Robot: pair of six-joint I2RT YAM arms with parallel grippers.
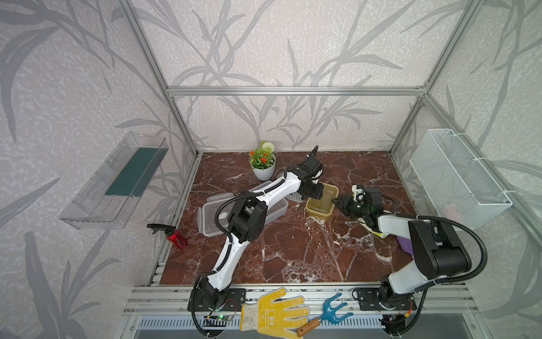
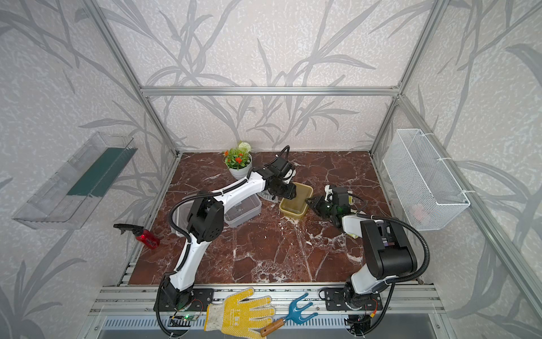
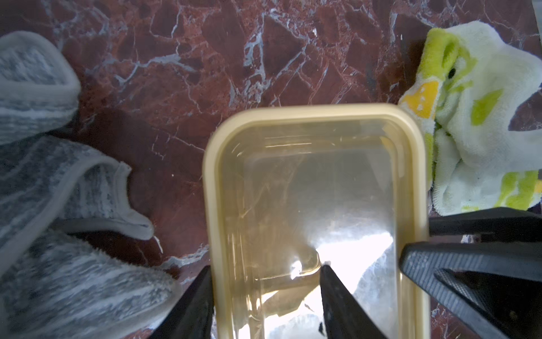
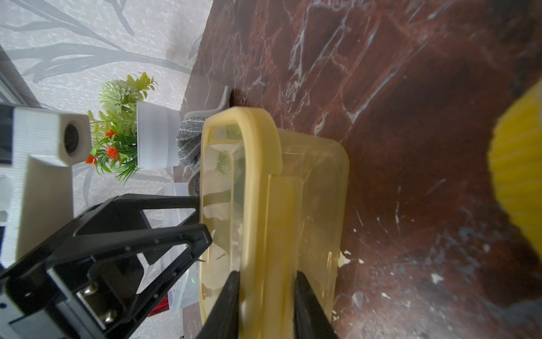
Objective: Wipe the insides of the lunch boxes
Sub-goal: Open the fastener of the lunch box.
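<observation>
Two lunch boxes open-side-up on the table (image 1: pixel 293 252): clear grey lunch box (image 1: pixel 277 210) at 9 o'clock, partly under the left arm; amber lunch box (image 1: pixel 321 205) just past centre toward 1 o'clock, long axis roughly 12 to 6. Both arms on the amber one.

Left jaws (image 3: pixel 264 267) at its 11 o'clock corner, spread wide, straddling the wall, one finger outside, one inside, not pinching. Right jaws (image 4: pixel 265 274) in from 3 o'clock, clenched across the rim flap, steadying the box.

No cloth in either. Grey cloth (image 3: pixel 73 205) just beside the box at 9 o'clock, nearer the left arm; green-and-white cloth (image 3: pixel 484 132) at 3 o'clock, beneath the right arm. Probably best to fetch the grey one with the left, since the right already grips.
</observation>
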